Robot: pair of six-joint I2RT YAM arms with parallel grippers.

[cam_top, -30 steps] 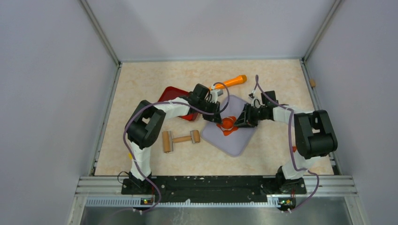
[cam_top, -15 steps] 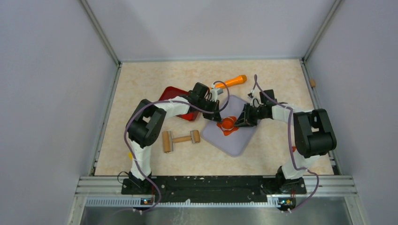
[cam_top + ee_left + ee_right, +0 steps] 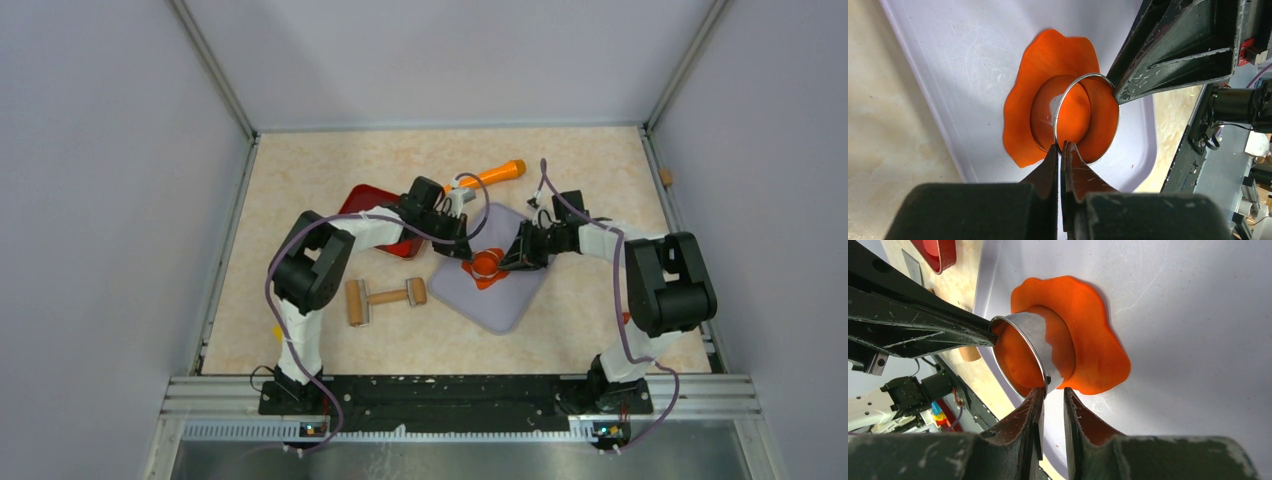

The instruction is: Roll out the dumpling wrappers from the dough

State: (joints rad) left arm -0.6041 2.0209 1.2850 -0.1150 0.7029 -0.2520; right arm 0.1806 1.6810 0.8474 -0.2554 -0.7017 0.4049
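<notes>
A flattened, wavy-edged orange dough sheet [image 3: 488,272] lies on a pale lavender mat [image 3: 500,303]. A metal ring cutter [image 3: 1088,76] stands tilted on the dough and encloses a round part of it; no separate wrapper disc shows. My left gripper [image 3: 1062,146] is shut on the ring's near rim. My right gripper [image 3: 1053,390] is at the opposite rim with its jaws a narrow gap apart, one fingertip [image 3: 1120,92] touching the ring [image 3: 1033,335]. The dough also shows in the right wrist view [image 3: 1093,340].
A wooden rolling pin [image 3: 385,297] lies left of the mat. A red tray [image 3: 372,213] sits behind the left arm. An orange-handled tool [image 3: 495,173] lies behind the mat. The side walls stand close on both sides.
Both grippers stay at the ring on the dough. The left wrist has edged slightly toward the back left.
</notes>
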